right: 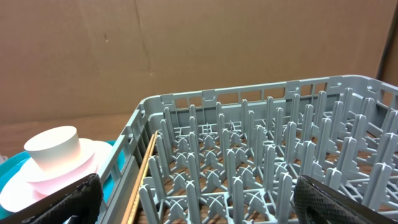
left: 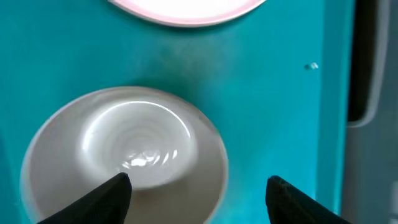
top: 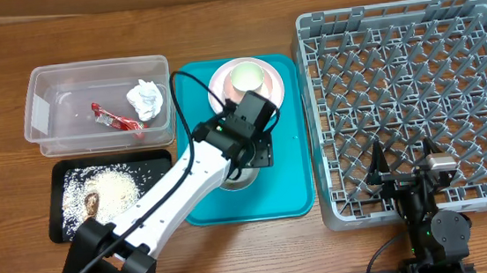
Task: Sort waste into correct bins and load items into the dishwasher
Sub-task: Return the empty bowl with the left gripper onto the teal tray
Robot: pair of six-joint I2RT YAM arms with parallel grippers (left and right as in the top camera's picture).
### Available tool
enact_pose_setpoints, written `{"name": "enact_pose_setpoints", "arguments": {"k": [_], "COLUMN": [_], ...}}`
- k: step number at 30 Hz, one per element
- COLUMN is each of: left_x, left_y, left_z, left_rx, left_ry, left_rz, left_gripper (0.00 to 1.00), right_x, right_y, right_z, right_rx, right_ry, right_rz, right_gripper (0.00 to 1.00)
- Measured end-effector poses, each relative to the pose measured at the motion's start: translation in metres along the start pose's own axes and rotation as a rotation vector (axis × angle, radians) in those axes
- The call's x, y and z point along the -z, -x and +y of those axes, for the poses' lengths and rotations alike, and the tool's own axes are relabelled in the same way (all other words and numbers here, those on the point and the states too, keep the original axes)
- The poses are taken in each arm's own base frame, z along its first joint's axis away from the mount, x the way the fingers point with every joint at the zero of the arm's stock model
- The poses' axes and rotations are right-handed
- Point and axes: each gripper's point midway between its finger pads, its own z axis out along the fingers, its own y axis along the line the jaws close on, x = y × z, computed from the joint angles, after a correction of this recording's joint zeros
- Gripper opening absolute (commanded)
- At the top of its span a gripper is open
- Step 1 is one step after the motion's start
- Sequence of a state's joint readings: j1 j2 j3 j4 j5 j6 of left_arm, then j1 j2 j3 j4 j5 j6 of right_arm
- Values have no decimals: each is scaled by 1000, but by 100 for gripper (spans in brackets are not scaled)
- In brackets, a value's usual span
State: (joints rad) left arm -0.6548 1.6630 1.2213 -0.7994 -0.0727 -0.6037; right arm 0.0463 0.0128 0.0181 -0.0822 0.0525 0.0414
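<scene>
Over the flat teal tray [left: 273,93], the left gripper [left: 198,186] spreads wide across the rim of a round whitish bowl [left: 124,143]; the right gripper [right: 196,199] hangs parted above the grey pegged plastic rack [right: 249,143].

Left arm [top: 178,191]: white shell, long tapered link, black joints at base + wrist. Thin black cable [top: 190,150] alongside. Left gripper [left: 198,193] fingers [left: 106,196]: matte black, blunt wedge tips. Right arm [top: 435,226]: all black, round joint housing, small silver-grey block [top: 441,162] on top. Right gripper [top: 403,171] fingers [right: 68,199]: black, textured.
</scene>
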Motion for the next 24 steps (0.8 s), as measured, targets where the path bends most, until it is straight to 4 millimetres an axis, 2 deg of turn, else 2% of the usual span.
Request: {"name": "enact_pose_setpoints", "arguments": {"k": [4, 8, 10, 12, 14, 17, 21, 23, 24], "left_x": [32, 82, 109, 134, 156, 168, 167, 167, 167], "left_y": [27, 62, 84, 107, 128, 140, 142, 142, 142], "left_z": [-15, -25, -22, -11, 8, 30, 42, 43, 43], "left_rx": [-30, -27, -3, 33, 91, 143, 169, 170, 170], "left_ry": [-35, -86, -111, -125, -130, -116, -97, -97, -97], "left_rz": [-51, -117, -166, -224, -290, -327, -323, -323, -323], "left_gripper": [77, 86, 99, 100, 100, 100, 100, 100, 100], "right_x": [0, 0, 0, 0, 0, 0, 1, 4, 7], "right_y": [0, 6, 6, 5, 11, 10, -6, 2, 12], "right_z": [0, 1, 1, 1, 3, 9, 12, 14, 15], "right_rx": [0, -1, -1, -1, -8, -17, -57, -77, -83], "right_ry": [0, 2, 3, 3, 18, 50, 66, 72, 75], "right_rz": [0, -24, -23, -22, -46, -38, 43, 52, 45], "right_gripper": [100, 100, 100, 100, 100, 100, 100, 100, 100]}}
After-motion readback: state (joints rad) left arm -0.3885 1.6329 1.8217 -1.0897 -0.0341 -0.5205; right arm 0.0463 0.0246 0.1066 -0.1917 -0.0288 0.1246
